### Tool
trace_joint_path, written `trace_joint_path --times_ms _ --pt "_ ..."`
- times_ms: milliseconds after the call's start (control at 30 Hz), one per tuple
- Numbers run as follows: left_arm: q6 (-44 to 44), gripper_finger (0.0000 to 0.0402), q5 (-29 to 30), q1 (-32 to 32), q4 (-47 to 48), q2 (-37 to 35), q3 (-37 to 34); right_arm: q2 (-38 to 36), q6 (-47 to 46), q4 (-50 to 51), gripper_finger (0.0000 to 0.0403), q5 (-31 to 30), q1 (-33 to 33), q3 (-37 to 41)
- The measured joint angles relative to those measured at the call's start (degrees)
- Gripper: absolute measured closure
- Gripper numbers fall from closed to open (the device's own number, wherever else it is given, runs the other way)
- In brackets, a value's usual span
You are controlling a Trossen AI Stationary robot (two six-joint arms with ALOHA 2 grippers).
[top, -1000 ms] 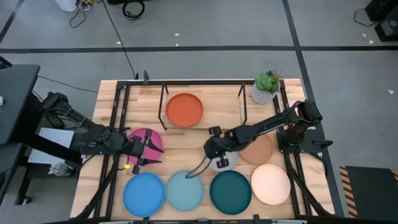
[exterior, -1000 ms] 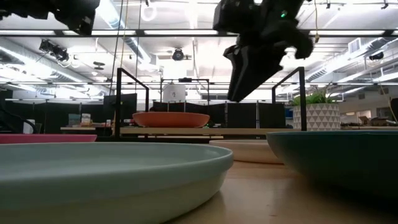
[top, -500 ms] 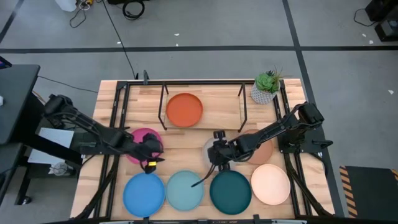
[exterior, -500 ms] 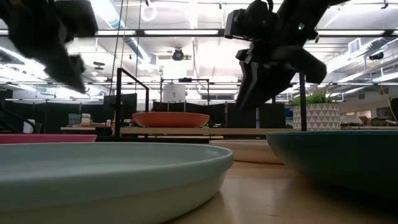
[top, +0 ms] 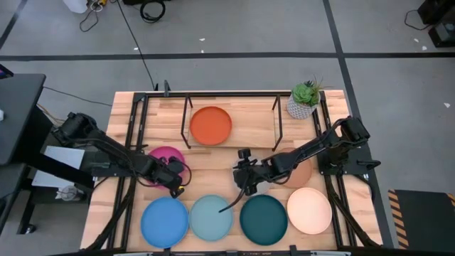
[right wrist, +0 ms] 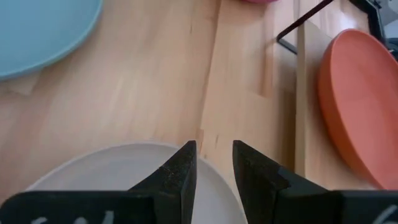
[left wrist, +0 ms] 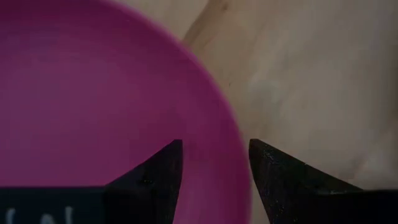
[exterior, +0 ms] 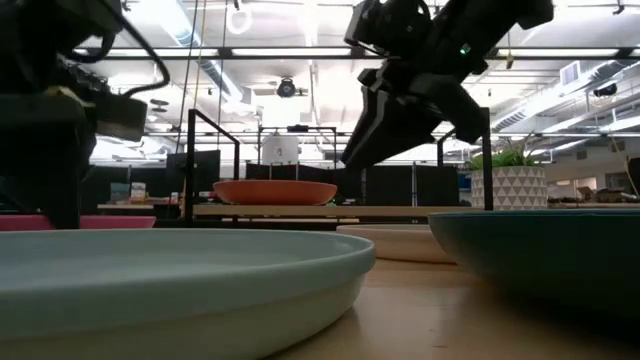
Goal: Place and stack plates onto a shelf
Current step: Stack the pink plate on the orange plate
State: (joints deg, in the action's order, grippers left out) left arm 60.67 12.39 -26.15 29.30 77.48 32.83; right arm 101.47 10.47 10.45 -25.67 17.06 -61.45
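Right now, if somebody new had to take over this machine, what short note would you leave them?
Left end effector: open, fingers either side of the magenta plate's rim.
Right end effector: open, over the light grey plate's rim.
Done: orange plate lies on the shelf.
Left: seven plates remain on the table: magenta, grey, terracotta, blue, aqua, teal, cream.

We see the wooden table (top: 213, 99) carrying the shelf (top: 266, 124), whose board holds the orange plate (top: 210, 125). The magenta plate (top: 162, 158) lies under the left claw (top: 175, 182), the grey plate (right wrist: 137, 180) under the right claw (top: 242, 176). Nearer than both claws lie blue (top: 164, 221), aqua (top: 210, 217), teal (top: 264, 219) and peach (top: 309, 210) plates; a potted plant (top: 304, 99) stands at the far corner.
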Motion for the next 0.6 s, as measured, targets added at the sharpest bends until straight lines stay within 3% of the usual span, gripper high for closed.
trace_joint_path --times_ms 200,600 --pt "0.21 0.0234 -0.01 -0.09 0.57 2.6 1.02 0.0 0.23 -1.73 0.0292 4.85 -1.47 0.0" --pt "-0.05 0.0376 -2.25 -0.13 6.76 2.64 4.27 0.0 0.03 -1.82 0.0292 7.78 -2.3 0.0"
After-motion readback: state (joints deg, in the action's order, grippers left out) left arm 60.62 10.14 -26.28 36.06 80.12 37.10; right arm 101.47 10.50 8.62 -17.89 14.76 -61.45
